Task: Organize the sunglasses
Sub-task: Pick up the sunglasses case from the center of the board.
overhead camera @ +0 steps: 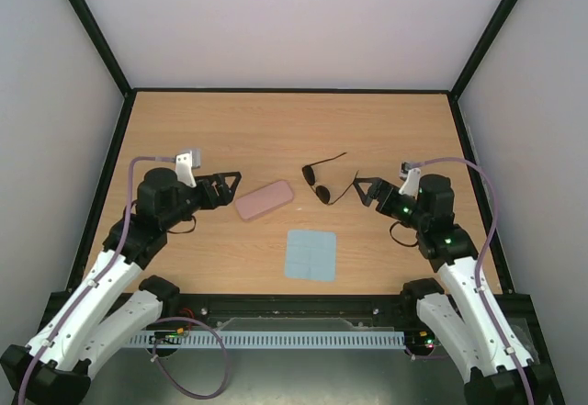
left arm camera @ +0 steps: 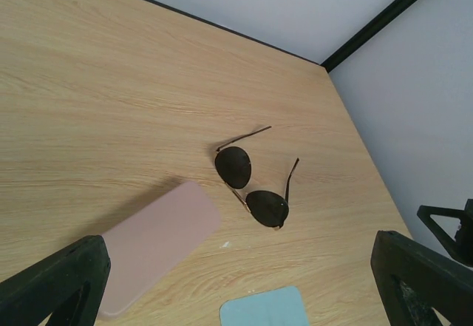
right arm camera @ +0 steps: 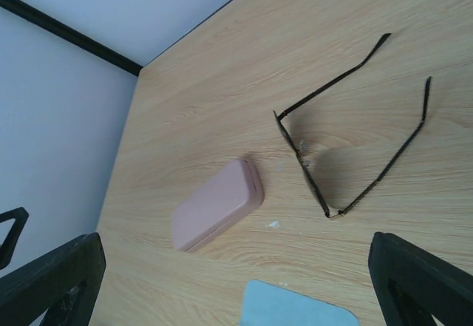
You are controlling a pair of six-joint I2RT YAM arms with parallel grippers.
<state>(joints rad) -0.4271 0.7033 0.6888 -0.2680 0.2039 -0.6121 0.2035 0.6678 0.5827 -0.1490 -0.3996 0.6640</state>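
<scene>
The sunglasses [overhead camera: 322, 183] lie on the wooden table [overhead camera: 276, 129] right of centre, temple arms unfolded, dark lenses [left arm camera: 251, 185] standing on edge [right arm camera: 301, 165]. To their left lies the closed pink case [overhead camera: 264, 200] [left arm camera: 155, 241] [right arm camera: 216, 204]. A light blue cloth [overhead camera: 310, 254] [left arm camera: 264, 307] [right arm camera: 295, 307] lies flat nearer the arms. My left gripper [overhead camera: 228, 187] [left arm camera: 240, 267] stands open just left of the case, holding nothing. My right gripper [overhead camera: 361, 192] [right arm camera: 236, 267] stands open just right of the sunglasses, also empty.
Pale walls with black frame bars [overhead camera: 110, 65] close in the table at the left, right and back. The far quarter of the table holds nothing. A grey cable rail [overhead camera: 276, 339] runs along the near edge between the arm bases.
</scene>
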